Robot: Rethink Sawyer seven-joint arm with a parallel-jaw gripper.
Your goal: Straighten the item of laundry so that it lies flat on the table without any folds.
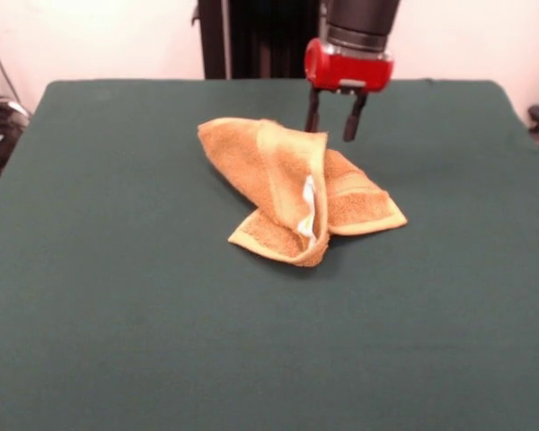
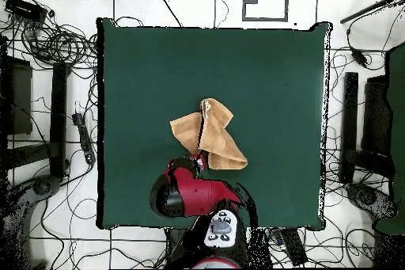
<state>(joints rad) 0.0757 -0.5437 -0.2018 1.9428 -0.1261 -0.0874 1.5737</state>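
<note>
The orange-tan towel (image 1: pixel 278 175) lies crumpled near the middle of the green table (image 1: pixel 117 287). It is folded over itself, with a lighter border band running across the top and a white care tag (image 1: pixel 307 211) showing in the fold. My gripper (image 1: pixel 332 121) hangs just behind the towel's far edge, slightly above it, with its fingers apart and nothing between them. In the overhead view the towel (image 2: pixel 212 134) lies on the table (image 2: pixel 277 77) just above the gripper (image 2: pixel 198 159), and the red wrist covers part of the view below it.
The black pedestal (image 1: pixel 251 36) stands at the table's far side. Cables (image 2: pixel 55 41) and dark stands (image 2: pixel 352 124) lie on the floor around the table. Green cloth stretches wide on all sides of the towel.
</note>
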